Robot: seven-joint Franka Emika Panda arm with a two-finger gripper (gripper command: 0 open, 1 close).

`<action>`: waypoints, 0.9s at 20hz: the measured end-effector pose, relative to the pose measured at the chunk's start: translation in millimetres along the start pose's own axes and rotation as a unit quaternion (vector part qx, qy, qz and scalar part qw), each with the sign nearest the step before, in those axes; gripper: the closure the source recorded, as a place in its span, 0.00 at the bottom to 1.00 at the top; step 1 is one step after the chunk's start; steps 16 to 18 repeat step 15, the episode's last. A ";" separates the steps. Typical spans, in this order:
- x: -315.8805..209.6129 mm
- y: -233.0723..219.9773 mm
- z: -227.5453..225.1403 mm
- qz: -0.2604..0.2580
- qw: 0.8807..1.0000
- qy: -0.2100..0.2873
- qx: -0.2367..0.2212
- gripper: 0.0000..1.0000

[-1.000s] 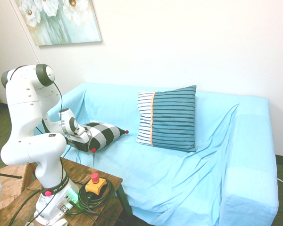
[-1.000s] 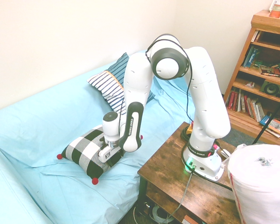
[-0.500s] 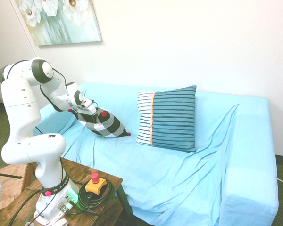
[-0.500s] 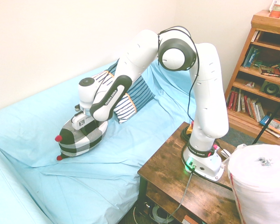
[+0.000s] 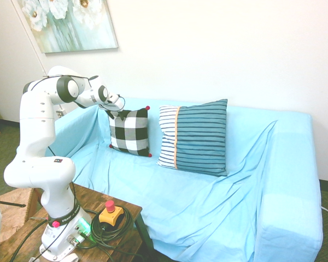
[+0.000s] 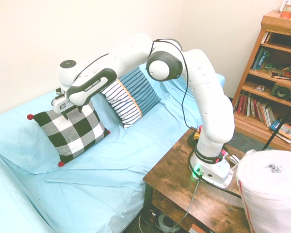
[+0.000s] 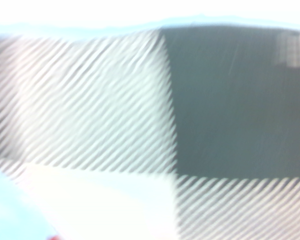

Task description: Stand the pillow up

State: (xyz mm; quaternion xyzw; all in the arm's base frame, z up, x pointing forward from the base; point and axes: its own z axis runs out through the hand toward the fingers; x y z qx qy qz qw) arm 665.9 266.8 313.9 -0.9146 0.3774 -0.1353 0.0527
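The black-and-white checked pillow (image 5: 130, 132) stands upright on the light blue sofa (image 5: 208, 202), leaning on the backrest, with red pom-poms at its corners. In the second exterior view the pillow (image 6: 70, 132) stands on the sofa seat (image 6: 121, 160), left of the arm. My gripper (image 5: 116, 108) sits at the pillow's top edge near one upper corner, fingers pinched on the fabric. From the other side the gripper (image 6: 64, 109) points down onto that same edge. The wrist view is filled by the blurred checked pillow (image 7: 165, 125).
A larger teal-and-white striped cushion (image 5: 195, 136) leans on the backrest right beside the pillow; it also shows as the striped cushion (image 6: 131, 94). A wooden side table (image 6: 174, 179) bears a yellow stop button (image 5: 110, 213). A bookshelf (image 6: 274, 73) stands far right.
The gripper carried the pillow from lying flat on the seat's front, up and back towards the backrest, turning it. It now stands upright beside the striped cushion.
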 end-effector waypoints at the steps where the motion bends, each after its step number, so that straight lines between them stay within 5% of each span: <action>1: -1.9 0.4 -3.2 -0.002 1.000 0.000 -0.001 0.00; 7: 4.5 69.5 -22.1 -0.019 0.998 -0.014 -0.058 0.00; 15: 70.0 233.4 -40.9 -0.013 0.996 -0.023 -0.083 0.00; 18: 70.0 233.4 -40.9 -0.013 0.996 -0.023 -0.083 0.00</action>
